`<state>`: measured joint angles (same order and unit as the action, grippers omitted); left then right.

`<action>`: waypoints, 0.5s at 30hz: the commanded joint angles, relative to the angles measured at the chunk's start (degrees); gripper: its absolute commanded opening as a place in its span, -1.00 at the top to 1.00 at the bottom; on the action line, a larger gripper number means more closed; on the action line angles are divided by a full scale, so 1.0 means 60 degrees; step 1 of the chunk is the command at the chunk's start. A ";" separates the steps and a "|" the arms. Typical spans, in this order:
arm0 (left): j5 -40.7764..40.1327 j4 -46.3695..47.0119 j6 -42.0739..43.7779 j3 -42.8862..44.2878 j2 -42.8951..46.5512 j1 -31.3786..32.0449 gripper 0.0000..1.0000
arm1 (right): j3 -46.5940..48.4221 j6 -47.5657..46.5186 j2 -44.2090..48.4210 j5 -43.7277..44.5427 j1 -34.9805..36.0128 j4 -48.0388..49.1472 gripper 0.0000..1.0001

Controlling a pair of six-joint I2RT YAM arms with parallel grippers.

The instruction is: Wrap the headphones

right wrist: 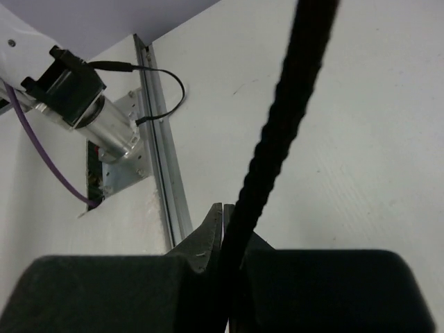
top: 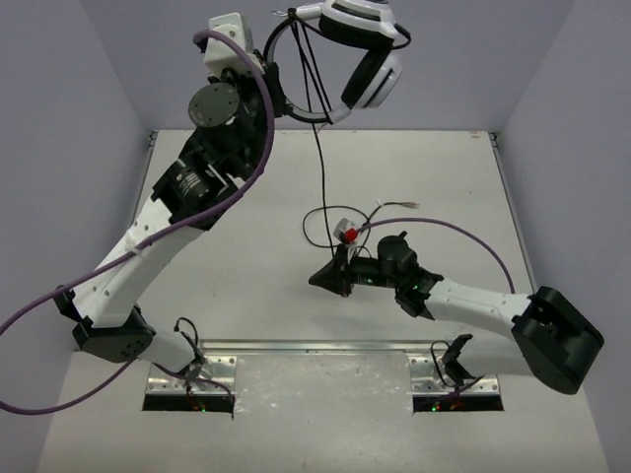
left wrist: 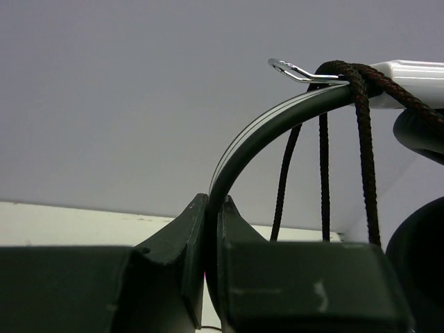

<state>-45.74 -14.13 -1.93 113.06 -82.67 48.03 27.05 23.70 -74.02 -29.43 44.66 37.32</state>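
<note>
Above the far edge of the desk [top: 246,286]: the left gripper [top: 276,89] is holding the headphones [top: 375,79] up in the air, well clear of the surface and close to the back wall.
Left tool state: its fingers are pressing together on the thin black headband [left wrist: 257,139]. In the left wrist view the band is rising out of the closed jaws and arching off to the right.
Cups: the ear cups [top: 357,18], white and black, are hanging one above the other at the right end of the band.
Wraps: the cord [top: 318,148] is lying looped over the headband in a few turns, just beside a bare metal wire slider [left wrist: 295,71], with strands hanging down from there.
Free run: one strand is dropping straight toward the middle of the desk, reaching the right gripper, then curling into a small loop on the surface.
Right tool state: it is sitting low near the middle of the desk, a little toward the right edge, pointing toward the left edge. Its fingers are clamping the cord, which is leaving the jaws upward in the right wrist view.
Odd bit: a small red-and-white piece [top: 346,232] is mounted on the right gripper; I cannot tell what it is.
Cabling: purple cables [top: 251,168] are trailing along both arms.
Near edge: a metal plate [top: 325,365] is running between the two arm bases.
</note>
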 commanded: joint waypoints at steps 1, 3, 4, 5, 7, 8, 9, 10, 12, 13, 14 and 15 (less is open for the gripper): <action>-0.0274 -0.0193 -0.0731 0.0085 -0.0239 -0.0958 0.99 | -0.0347 -0.0405 0.1172 0.0906 0.0275 0.0374 0.97; -0.0010 -0.0280 -0.0907 -0.0397 -0.0341 -0.1381 0.99 | -0.0362 -0.0756 0.1771 0.1269 0.0524 -0.0385 0.97; 0.0411 -0.0427 -0.1053 -0.0444 -0.0473 -0.1544 0.99 | -0.0319 -0.1134 0.1978 0.1403 0.0742 -0.0680 0.97; 0.0677 -0.0617 -0.1229 -0.0401 -0.0575 -0.2053 0.99 | -0.0290 -0.1327 0.2313 0.1578 0.0831 -0.1278 0.97; 0.1393 -0.1145 -0.1873 -0.0255 -0.0809 -0.2685 0.99 | -0.0274 -0.1751 0.2594 0.2004 0.1065 -0.1751 0.97; 0.1542 -0.1247 -0.1962 -0.0181 -0.0912 -0.3195 0.99 | -0.0289 -0.1840 0.2900 0.2121 0.1154 -0.2158 0.97; 0.1631 -0.1437 -0.1934 -0.0079 -0.1029 -0.3418 0.99 | -0.0333 -0.1943 0.3091 0.2252 0.1256 -0.2351 0.97; 0.1689 -0.1555 -0.1904 0.0053 -0.1335 -0.3594 0.99 | -0.0435 -0.2147 0.3296 0.2471 0.1533 -0.2498 0.98; 0.2142 -0.1964 -0.1991 0.0331 -0.1644 -0.4252 0.99 | -0.0480 -0.2353 0.3868 0.2838 0.1871 -0.2967 0.97; 0.2362 -0.2068 -0.2094 0.0390 -0.1849 -0.4458 0.99 | -0.0451 -0.2557 0.4015 0.3115 0.2162 -0.3142 0.97; 0.2654 -0.2069 -0.2167 0.0173 -0.1880 -0.4808 0.99 | -0.0421 -0.2617 0.4132 0.3335 0.2310 -0.3463 0.97; 0.2744 -0.1866 -0.2197 -0.0032 -0.1880 -0.4942 0.99 | -0.0291 -0.2705 0.4278 0.3439 0.2428 -0.3626 0.97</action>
<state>-33.71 -30.81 -10.52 110.67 -95.55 21.71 23.90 11.53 -50.76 -13.45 56.84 20.36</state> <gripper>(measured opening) 0.053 0.013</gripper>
